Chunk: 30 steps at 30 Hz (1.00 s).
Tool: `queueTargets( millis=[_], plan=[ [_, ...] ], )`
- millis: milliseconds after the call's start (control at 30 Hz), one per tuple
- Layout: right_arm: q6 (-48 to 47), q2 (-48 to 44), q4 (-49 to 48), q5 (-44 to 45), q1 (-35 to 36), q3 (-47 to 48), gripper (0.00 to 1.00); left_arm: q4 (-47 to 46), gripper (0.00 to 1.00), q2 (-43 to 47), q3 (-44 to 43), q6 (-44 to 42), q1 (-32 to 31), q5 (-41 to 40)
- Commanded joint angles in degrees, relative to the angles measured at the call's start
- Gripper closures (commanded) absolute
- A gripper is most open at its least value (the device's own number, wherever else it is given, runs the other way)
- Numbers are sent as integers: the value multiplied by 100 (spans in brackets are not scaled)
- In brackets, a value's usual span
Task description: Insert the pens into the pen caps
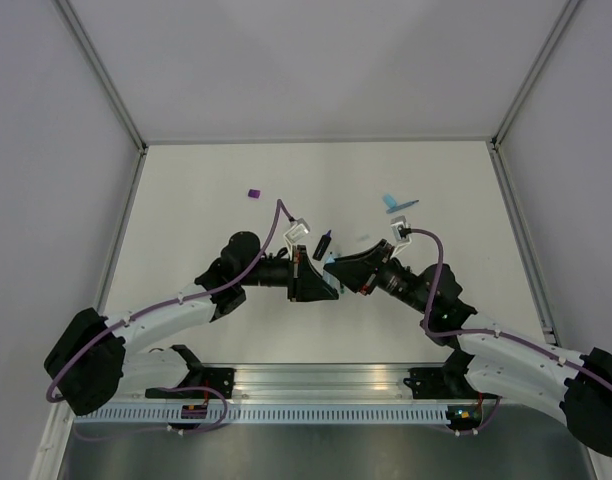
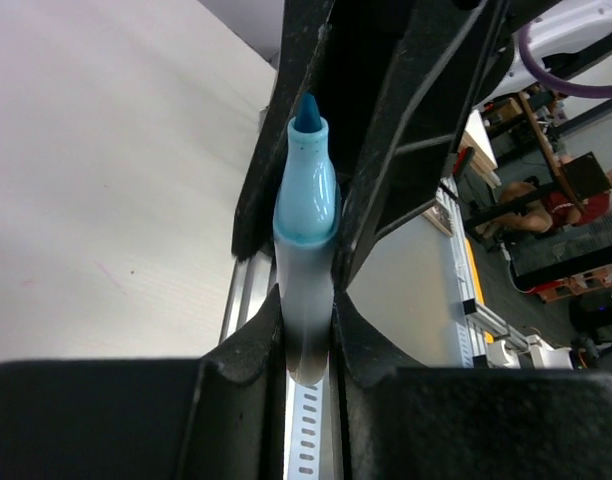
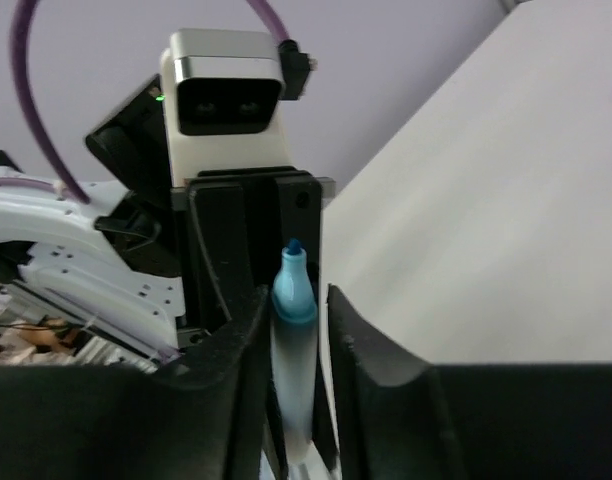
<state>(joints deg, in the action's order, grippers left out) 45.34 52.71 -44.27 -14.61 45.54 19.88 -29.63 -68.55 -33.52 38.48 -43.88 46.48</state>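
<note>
A chunky light-blue highlighter (image 2: 306,200) stands uncapped between both grippers at mid-table. My left gripper (image 2: 308,310) is shut on its pale barrel. My right gripper (image 3: 296,295) meets it head-on, its jaws open around the same highlighter (image 3: 293,290), with a gap on one side. In the top view the two grippers (image 1: 324,275) (image 1: 332,264) almost touch. A stubby black marker with a purple end (image 1: 323,245) lies just beyond them. A purple cap (image 1: 254,193) sits at the far left. A light-blue cap (image 1: 389,201) lies beside a thin blue pen (image 1: 406,204) at the far right.
The white table (image 1: 186,230) is fenced by grey walls on three sides. A slotted metal rail (image 1: 316,410) with both arm bases runs along the near edge.
</note>
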Motion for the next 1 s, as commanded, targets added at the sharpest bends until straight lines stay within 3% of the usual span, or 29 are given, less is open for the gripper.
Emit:
queueTargets(
  millis=[0,33,200,300,433,467,567,633,800,833,900,967],
  plan=[
    [-429,-261,725,643,-45,200,64,334,98,272,-278,-446,28,-376],
    [-543,-278,823,652,-45,235,57,352,98,264,-287,-455,20,-394],
    [-878,-594,1935,1108,-45,700,51,782,98,202,-269,-823,28,-718],
    [-1036,-674,2963,2126,-45,1148,50,1335,98,149,-278,-1166,46,-1158],
    [-1097,-271,4355,4322,-63,1992,51,1293,98,202,-68,-1325,72,-1562],
    [-1272,43,4461,5083,-124,2342,51,1293,98,246,-41,-1369,72,-1606],
    [-1791,921,4980,5966,-447,3195,51,1232,98,272,82,-1387,64,-1668],
    [-2282,1389,5314,5874,-773,3896,52,1153,98,255,126,-1352,72,-1599],
    [-3653,2761,5631,4314,-1890,5094,52,1126,98,429,179,-1255,72,-1747],
    [-4308,3076,5692,4117,-1987,5427,52,1074,98,500,275,-1238,72,-1895],
    [-4481,3376,6078,4115,-2241,5797,52,1021,98,685,389,-1211,72,-2046],
    [-4745,3781,6472,3416,-2583,6237,52,1012,98,957,504,-1211,72,-2257]
  ],
)
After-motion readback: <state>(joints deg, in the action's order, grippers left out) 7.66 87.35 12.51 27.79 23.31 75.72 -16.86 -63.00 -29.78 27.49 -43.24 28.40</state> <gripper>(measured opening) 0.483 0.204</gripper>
